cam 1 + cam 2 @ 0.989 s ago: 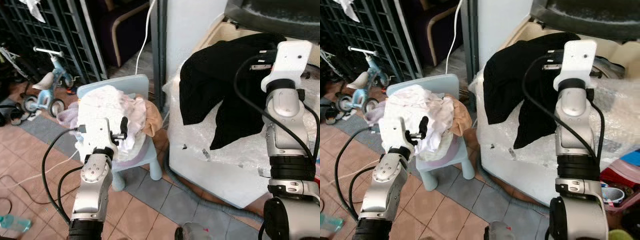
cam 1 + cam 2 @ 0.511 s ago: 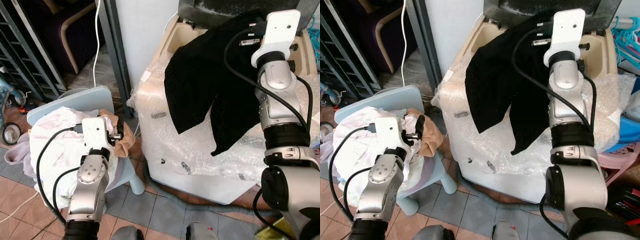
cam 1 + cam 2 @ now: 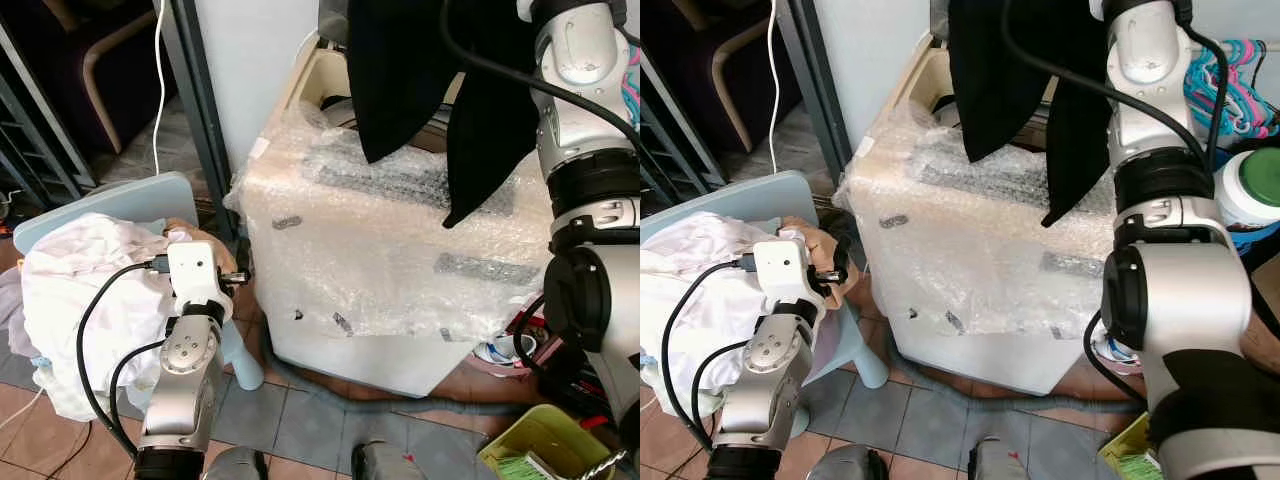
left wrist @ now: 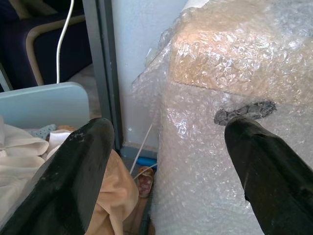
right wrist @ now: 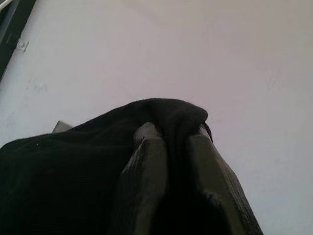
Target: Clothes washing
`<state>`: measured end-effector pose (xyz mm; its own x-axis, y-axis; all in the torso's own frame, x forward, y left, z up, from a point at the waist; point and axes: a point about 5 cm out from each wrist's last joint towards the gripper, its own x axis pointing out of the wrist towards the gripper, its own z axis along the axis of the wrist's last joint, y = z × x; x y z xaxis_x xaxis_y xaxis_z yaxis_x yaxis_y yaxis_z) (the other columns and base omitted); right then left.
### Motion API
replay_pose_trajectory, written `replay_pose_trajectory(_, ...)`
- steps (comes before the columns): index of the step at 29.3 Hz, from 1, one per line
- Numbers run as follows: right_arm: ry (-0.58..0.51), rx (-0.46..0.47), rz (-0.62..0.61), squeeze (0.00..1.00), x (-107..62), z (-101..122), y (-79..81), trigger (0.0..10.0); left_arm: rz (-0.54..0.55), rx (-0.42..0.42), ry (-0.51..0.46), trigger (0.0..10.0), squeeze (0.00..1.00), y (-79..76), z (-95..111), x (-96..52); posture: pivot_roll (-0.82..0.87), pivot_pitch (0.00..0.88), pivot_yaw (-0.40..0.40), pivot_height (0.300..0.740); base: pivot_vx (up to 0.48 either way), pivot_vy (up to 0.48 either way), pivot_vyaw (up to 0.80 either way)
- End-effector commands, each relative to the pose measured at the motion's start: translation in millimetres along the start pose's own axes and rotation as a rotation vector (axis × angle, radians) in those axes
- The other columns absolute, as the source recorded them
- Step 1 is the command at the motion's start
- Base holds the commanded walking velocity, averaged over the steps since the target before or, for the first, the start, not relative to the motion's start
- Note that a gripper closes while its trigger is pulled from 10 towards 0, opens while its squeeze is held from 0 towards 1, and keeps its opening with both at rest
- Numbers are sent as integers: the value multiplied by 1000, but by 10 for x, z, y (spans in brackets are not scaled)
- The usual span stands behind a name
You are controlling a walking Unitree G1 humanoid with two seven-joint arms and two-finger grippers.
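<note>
Since a second ago my view has swung toward the bubble-wrapped cream washing machine (image 3: 400, 230) and the black knitted garment (image 3: 410, 70) has gone from draped across its top to hanging free above the open tub — so I judge the lift done and the drop into the drum next. Largest first: the washer, then the heap of pale crumpled laundry (image 3: 75, 290) on the light-blue plastic chair (image 3: 120, 200). My right gripper (image 5: 168, 147) is pinched tight on a fold of that garment, raised high by the white wall. My left gripper (image 4: 166, 161) hangs spread wide between chair and washer, holding nothing.
</note>
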<state>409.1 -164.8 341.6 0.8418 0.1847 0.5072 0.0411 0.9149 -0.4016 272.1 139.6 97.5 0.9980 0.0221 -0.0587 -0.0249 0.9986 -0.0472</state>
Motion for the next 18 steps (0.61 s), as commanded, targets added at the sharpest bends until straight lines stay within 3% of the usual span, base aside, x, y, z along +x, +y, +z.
replay_pose_trajectory(1, 247, 72, 199, 1000, -172, -438, 382, 10000, 6, 12, -24, 10000, 0, 4, 82, 16, 12, 84, 15, 740, 0, 0, 0)
replay_pose_trajectory(4, 449, 87, 354, 1000, -406, -771, 621, 10000, 3, 12, -30, 10000, 0, -10, 110, 6, 11, 96, 16, 740, 0, 0, 0)
replay_pose_trajectory(5, 450, 31, 397, 1000, -485, -838, 664, 10000, 3, 12, -25, 10000, 0, -8, 92, -11, 7, 102, 13, 740, 0, 0, 0)
replay_pose_trajectory(9, 466, 22, 415, 1000, -580, -928, 663, 10000, 2, 13, -5, 10000, 0, -9, 42, -35, 3, 102, 16, 740, 0, 0, 0)
replay_pose_trajectory(13, 253, 130, 234, 1000, -410, -641, 305, 10000, -9, 14, -9, 10000, 0, -39, 68, -14, -4, 98, 11, 740, 0, 0, 0)
replay_pose_trajectory(16, 195, 144, 209, 1000, -429, -569, 189, 10000, -7, 12, -5, 10000, 0, -45, 55, -32, -2, 95, 5, 740, 0, 0, 0)
replay_pose_trajectory(18, 152, 84, 212, 1000, -532, -538, 47, 10000, -1, 7, 4, 10000, 0, -46, 31, -57, 1, 92, 2, 740, 0, 0, 0)
